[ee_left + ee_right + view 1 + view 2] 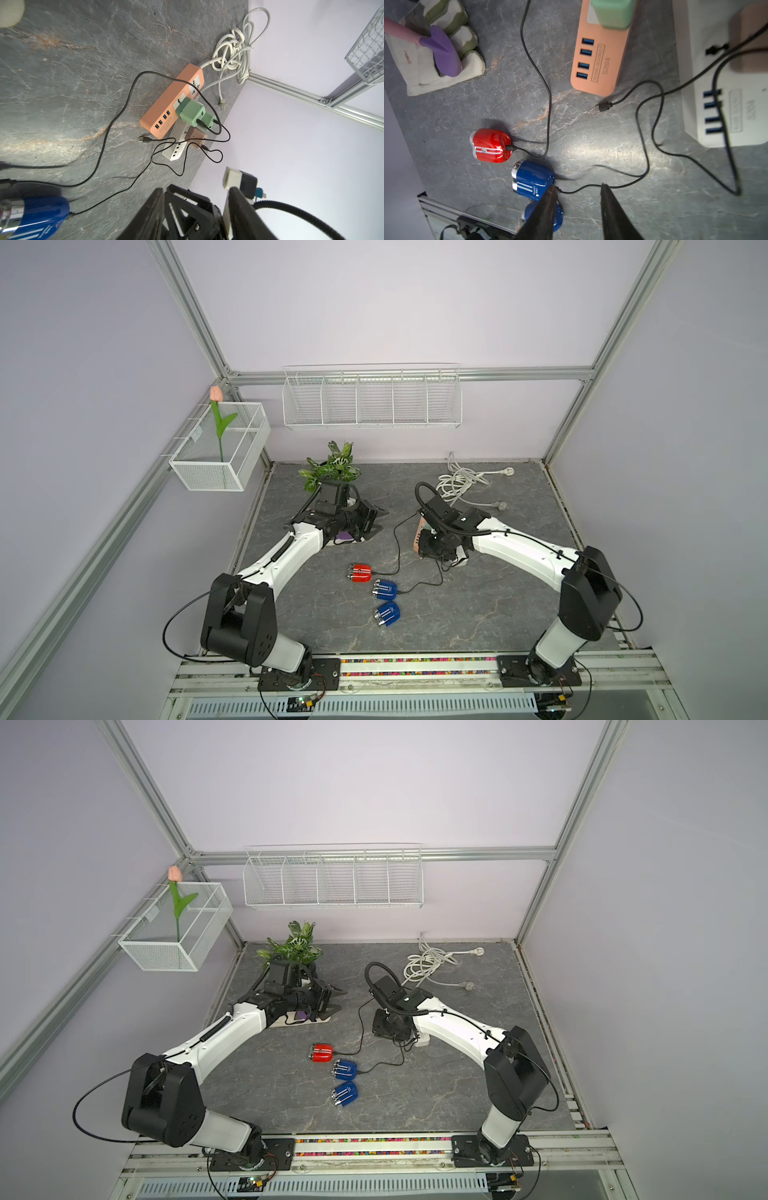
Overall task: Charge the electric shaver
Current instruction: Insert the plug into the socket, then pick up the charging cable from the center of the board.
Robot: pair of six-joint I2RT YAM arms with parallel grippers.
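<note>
Grey stone tabletop [478,614] is overlooked by a wall rack [372,398] and a mesh basket [208,477] holding a tulip [215,393]. A red shaver [360,573] and one blue shaver [385,590] are cabled; the uncabled blue shaver [387,614] is laid beside them. Left jaws are parted, empty; right jaws part-open over a cable [648,166].

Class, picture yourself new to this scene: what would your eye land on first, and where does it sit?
The red shaver and two blue shavers shine mid-table. Right of them lies the orange power strip with a green charger plugged in. A pink tulip stands in the wire basket on the left wall.
</note>
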